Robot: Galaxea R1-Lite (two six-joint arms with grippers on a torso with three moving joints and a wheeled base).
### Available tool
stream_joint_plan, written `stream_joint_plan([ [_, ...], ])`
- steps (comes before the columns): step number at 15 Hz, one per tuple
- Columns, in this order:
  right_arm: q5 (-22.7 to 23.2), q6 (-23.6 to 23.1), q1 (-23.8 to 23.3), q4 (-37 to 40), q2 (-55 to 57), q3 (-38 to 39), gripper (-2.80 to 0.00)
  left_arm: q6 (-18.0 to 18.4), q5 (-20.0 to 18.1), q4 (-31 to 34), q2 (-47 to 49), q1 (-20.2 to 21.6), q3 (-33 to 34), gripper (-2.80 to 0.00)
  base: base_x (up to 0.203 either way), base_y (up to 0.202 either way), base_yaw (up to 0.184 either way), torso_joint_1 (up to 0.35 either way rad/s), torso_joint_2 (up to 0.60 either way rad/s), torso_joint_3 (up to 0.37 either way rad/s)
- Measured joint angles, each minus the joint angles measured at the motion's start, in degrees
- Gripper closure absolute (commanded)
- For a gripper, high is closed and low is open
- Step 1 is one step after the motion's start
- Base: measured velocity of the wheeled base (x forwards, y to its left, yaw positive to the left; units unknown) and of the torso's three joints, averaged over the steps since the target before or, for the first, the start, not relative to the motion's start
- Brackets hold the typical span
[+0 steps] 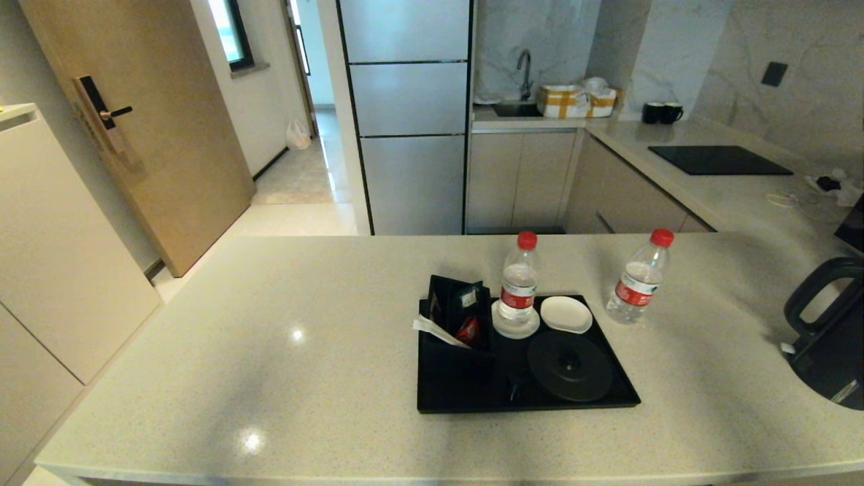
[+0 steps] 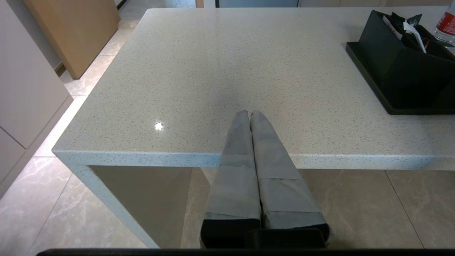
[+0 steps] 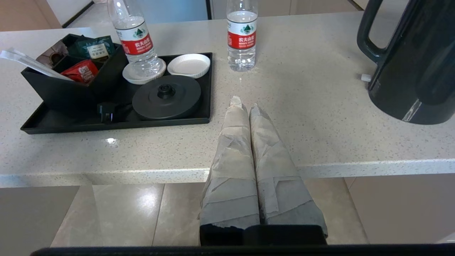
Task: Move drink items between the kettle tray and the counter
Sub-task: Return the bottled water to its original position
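Kettle upright, handle toward tray

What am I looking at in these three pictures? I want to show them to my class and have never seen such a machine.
A two-armed robot stands at a counter. One picture comes from its head camera; the others from a camera on each wrist, looking along the fingers. The left gripper and right gripper are both shut, holding nothing, at the counter's near edge. On the counter lies a black tray with a round kettle base, a sachet box, two white saucers and one water bottle on a saucer. A second bottle and the kettle stand on the counter itself.
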Motion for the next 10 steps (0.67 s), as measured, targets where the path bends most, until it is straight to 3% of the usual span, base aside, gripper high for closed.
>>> stream_joint_plan([
  [10,0.0,0.1,0.0,0.0,0.0,0.0,0.00,0.0,0.0,0.0,0.0,0.0,0.0,0.00,0.000,0.000,0.000,0.000,0.00,0.000],
])
